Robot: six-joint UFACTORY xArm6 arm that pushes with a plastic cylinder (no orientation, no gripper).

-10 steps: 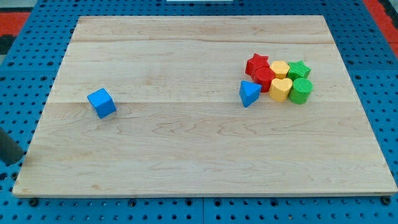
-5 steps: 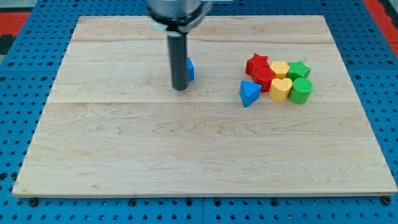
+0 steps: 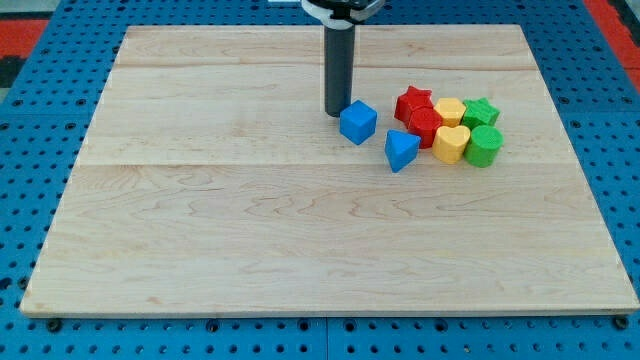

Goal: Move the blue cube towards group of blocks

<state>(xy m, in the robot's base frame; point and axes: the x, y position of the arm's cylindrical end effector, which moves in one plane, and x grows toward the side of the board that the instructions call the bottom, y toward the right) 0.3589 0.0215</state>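
Note:
The blue cube (image 3: 358,122) sits on the wooden board (image 3: 250,230), right of centre in the upper half. My tip (image 3: 336,113) stands at the cube's upper left, touching or almost touching it. To the cube's lower right lies a blue triangular block (image 3: 401,150). Right of it is the group: a red star (image 3: 412,101), a red block (image 3: 425,126), a yellow block (image 3: 450,111), a yellow heart (image 3: 451,143), a green star (image 3: 481,111) and a green cylinder (image 3: 484,146). A small gap separates the cube from the red blocks.
The board lies on a blue pegboard surface (image 3: 40,60). The rod's upper part (image 3: 340,40) rises out of the view's top.
The blue cube has moved from the board's left side to right of centre, near the group. My tip moved rightward with it, staying at its left.

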